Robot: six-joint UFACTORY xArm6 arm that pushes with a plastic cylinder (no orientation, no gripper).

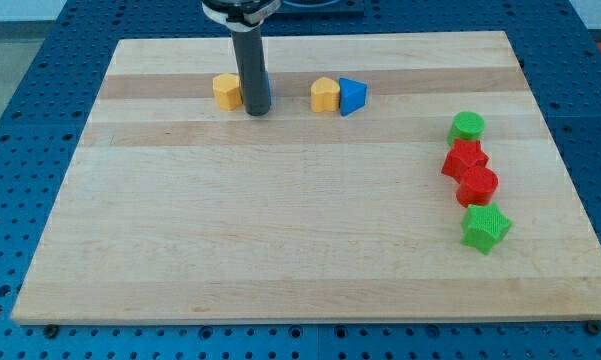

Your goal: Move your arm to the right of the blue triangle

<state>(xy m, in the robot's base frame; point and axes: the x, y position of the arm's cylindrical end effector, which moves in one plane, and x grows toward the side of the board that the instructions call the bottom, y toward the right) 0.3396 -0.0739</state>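
Observation:
The blue triangle (352, 96) lies near the view's top, touching a yellow block (325, 95) on its left. My tip (256, 112) rests on the board to the left of both, about a hand's width from the triangle. A yellow hexagon-like block (226, 91) sits just left of the rod. A sliver of another blue block (267, 90) shows behind the rod's right edge, mostly hidden.
At the view's right a column of blocks stands: a green round block (468, 126), a red star-like block (464, 159), a red round block (478, 186) and a green star-like block (485, 228). The wooden board (280, 240) lies on a blue perforated table.

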